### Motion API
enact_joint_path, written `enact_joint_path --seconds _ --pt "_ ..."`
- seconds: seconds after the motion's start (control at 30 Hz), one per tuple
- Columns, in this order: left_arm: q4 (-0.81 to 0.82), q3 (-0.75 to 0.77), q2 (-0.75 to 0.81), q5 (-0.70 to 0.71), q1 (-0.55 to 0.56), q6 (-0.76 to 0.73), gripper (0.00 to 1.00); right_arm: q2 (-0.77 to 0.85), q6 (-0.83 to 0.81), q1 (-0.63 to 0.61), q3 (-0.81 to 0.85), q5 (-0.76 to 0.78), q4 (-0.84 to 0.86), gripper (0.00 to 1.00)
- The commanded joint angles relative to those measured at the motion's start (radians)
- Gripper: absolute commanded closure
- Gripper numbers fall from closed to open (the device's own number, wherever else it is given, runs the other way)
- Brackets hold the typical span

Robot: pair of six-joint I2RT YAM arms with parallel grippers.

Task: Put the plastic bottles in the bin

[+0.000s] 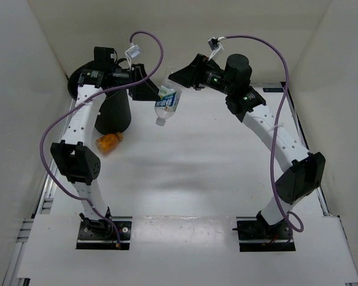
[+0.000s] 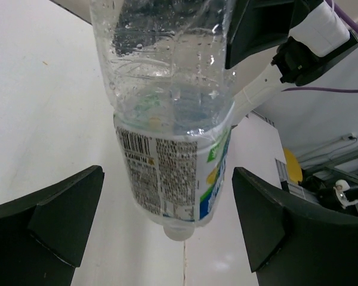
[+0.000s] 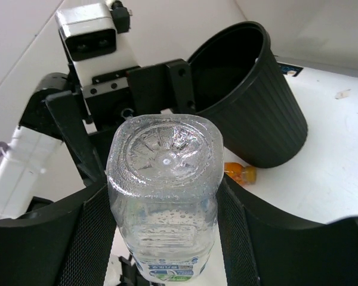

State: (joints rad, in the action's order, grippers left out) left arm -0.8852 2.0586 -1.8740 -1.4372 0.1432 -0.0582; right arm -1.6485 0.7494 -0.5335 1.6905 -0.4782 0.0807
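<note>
My right hand [image 3: 161, 214] pinches the bottle [image 1: 167, 101], left hand [image 2: 167, 179] spread; I fear a mistimed release drops it beside the bin [image 3: 256, 119].

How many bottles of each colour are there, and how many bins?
clear bottle: 1
orange bottle: 1
black bin: 1
Total: 3 things

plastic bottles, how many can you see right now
2. A clear labelled bottle hangs cap down in the right gripper, above the table. An orange bottle lies on the table beside the bin. More may be hidden inside the bin.
</note>
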Motion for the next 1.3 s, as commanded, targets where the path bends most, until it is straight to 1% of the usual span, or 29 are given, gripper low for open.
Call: enact_joint_path --seconds 0.0,0.17,0.3,0.33,0.37,0.43,0.47,0.5,0.53,0.57,0.63,0.67,0.7,0.73,0.77,0.8,0.83,0.87,0.9,0.93,0.97,1.0,1.03,1.07,1.1,1.17,1.2,1.27 --pt "0.008 -0.031 0.041 -0.035 0.039 -0.025 0.00 0.029 0.051 -0.017 -0.002 -0.040 0.117 1.00" --pt "0.008 -0.051 0.041 -0.106 0.049 -0.012 0.00 -0.003 0.053 -0.039 0.028 -0.040 0.116 1.00" --pt "0.008 -0.060 0.050 -0.097 0.068 -0.003 0.00 -0.023 0.093 -0.039 0.028 -0.053 0.159 1.00" --pt "0.008 -0.069 0.050 -0.097 0.068 -0.003 0.06 -0.023 0.093 -0.039 0.028 -0.053 0.159 1.00" --pt "0.008 -0.069 0.050 -0.107 0.068 -0.003 0.26 -0.023 0.093 -0.048 0.028 -0.053 0.159 1.00" --pt "0.008 -0.069 0.050 -0.117 0.068 -0.003 0.48 -0.023 0.093 -0.048 0.028 -0.053 0.159 1.00" --pt "0.008 -0.069 0.059 -0.117 0.068 -0.003 0.65 -0.023 0.093 -0.048 0.028 -0.053 0.159 1.00" --pt "0.008 -0.069 0.059 -0.117 0.068 -0.003 0.86 -0.023 0.093 -0.048 0.028 -0.053 0.148 1.00" --pt "0.008 -0.060 0.068 -0.108 0.068 -0.003 0.90 -0.023 0.084 -0.048 0.037 -0.062 0.136 1.00" --pt "0.008 -0.048 0.078 -0.108 0.068 -0.003 0.90 -0.023 0.084 -0.048 0.037 -0.062 0.120 0.98" --pt "0.017 -0.029 0.078 -0.082 0.059 -0.003 0.90 -0.023 0.056 -0.048 0.047 -0.062 0.084 0.67" --pt "0.017 0.001 0.087 -0.053 0.032 -0.003 0.90 -0.013 0.056 -0.039 0.047 -0.053 0.067 0.42" --pt "0.017 0.020 0.087 -0.017 0.018 -0.003 0.90 0.004 0.045 -0.028 0.047 -0.042 0.026 0.05" --pt "0.017 0.040 0.098 0.092 0.004 -0.003 0.90 0.016 0.033 -0.028 0.047 0.011 -0.010 0.00" --pt "0.017 0.060 0.098 0.165 -0.031 -0.003 0.90 0.050 -0.005 -0.016 0.047 0.060 -0.048 0.00" --pt "0.017 0.101 0.117 0.248 -0.046 -0.003 0.90 0.071 -0.028 -0.007 0.047 0.120 -0.121 0.00" --pt "0.017 0.119 0.127 0.472 -0.060 -0.017 0.90 0.096 -0.051 -0.006 0.026 0.189 -0.151 0.00" --pt "0.017 0.138 0.140 0.609 -0.060 -0.067 0.90 0.149 -0.092 -0.006 0.009 0.260 -0.177 0.00" --pt "0.032 0.138 0.179 0.744 -0.051 -0.104 0.90 0.177 -0.116 -0.006 -0.011 0.365 -0.191 0.00" --pt "0.063 0.126 0.203 0.882 -0.036 -0.144 0.90 0.203 -0.136 -0.006 -0.032 0.401 -0.200 0.00" --pt "0.099 0.082 0.225 1.161 0.007 -0.231 0.90 0.249 -0.166 -0.006 -0.075 0.429 -0.214 0.00" --pt "0.132 0.081 0.239 1.287 0.028 -0.283 0.90 0.266 -0.183 -0.006 -0.093 0.443 -0.214 0.00" --pt "0.162 0.081 0.230 1.404 0.047 -0.331 0.90 0.289 -0.197 -0.006 -0.104 0.443 -0.257 0.00" --pt "0.163 0.092 0.213 1.587 0.056 -0.369 0.90 0.299 -0.206 -0.006 -0.104 0.478 -0.280 0.00" --pt "0.163 0.106 0.172 1.656 0.056 -0.426 0.90 0.299 -0.220 -0.006 -0.115 0.492 -0.301 0.00" --pt "0.173 0.117 0.133 1.733 0.018 -0.439 0.90 0.323 -0.220 -0.016 -0.144 0.519 -0.344 0.00" --pt "0.173 0.103 0.118 1.723 -0.034 -0.422 0.90 0.332 -0.220 -0.016 -0.159 0.529 -0.345 0.00" --pt "0.183 0.094 0.070 1.709 -0.074 -0.411 0.90 0.357 -0.220 -0.016 -0.209 0.538 -0.345 0.00"
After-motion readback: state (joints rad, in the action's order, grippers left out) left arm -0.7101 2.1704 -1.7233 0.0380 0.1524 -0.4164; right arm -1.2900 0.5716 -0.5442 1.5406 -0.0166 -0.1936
